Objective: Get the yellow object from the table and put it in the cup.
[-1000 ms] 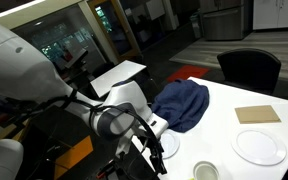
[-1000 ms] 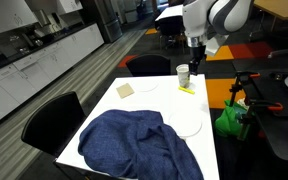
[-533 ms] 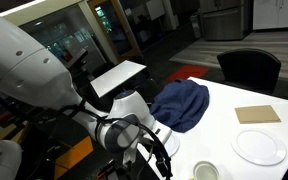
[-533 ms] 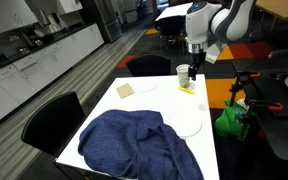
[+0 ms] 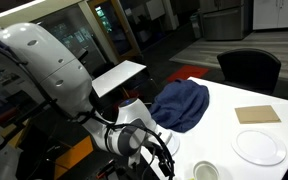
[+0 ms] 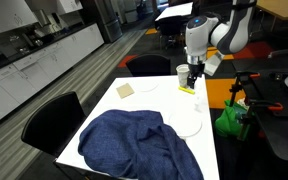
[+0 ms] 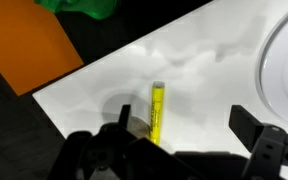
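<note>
The yellow object (image 7: 157,112) is lying flat on the white table (image 7: 204,70) near its corner, sitting in the gap between the fingers (image 7: 246,122). The gripper (image 7: 184,128) is hanging above it, spread wide and gripping nothing

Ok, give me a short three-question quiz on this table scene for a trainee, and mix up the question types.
1. True or false: the yellow stick already lies in the cup.
2. The hand in the wrist view is: A) open, with a finger on each side of the stick; B) shut on the stick; C) out of view.
3. Fill in: the big crumpled cloth on the table is ____ in colour.

Key: 1 false; 2 A; 3 blue.
</note>
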Robot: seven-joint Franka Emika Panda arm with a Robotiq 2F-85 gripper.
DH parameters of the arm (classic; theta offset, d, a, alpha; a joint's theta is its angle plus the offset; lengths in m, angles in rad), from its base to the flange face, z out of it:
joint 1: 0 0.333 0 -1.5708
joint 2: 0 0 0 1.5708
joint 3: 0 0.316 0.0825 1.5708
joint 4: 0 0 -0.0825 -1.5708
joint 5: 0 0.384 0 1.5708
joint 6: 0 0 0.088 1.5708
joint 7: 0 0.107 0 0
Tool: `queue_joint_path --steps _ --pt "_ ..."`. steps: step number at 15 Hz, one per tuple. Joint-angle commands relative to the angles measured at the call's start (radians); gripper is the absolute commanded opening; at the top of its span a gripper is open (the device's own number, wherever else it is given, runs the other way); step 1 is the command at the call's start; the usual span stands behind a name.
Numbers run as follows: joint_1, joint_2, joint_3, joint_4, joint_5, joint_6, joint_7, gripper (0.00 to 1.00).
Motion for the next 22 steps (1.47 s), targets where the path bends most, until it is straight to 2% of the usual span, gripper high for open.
queue_joint_path --steps 1,6,12,16,17,22 --pt "0.076 0.106 -0.047 0.065 0.007 0.049 0.117 1.00" --pt "0.046 0.207 -0.017 0.114 0.062 0.063 0.173 1.00" --pt "0.015 0.281 -0.010 0.164 0.096 0.101 0.149 1.00" --pt "-0.039 0.328 0.018 0.203 0.089 0.150 0.126 1.00" --pt "-0.021 0.342 0.019 0.195 0.252 0.169 -0.013 1.00" --pt "-0.085 0.377 0.106 0.217 0.558 0.188 -0.292 1.00"
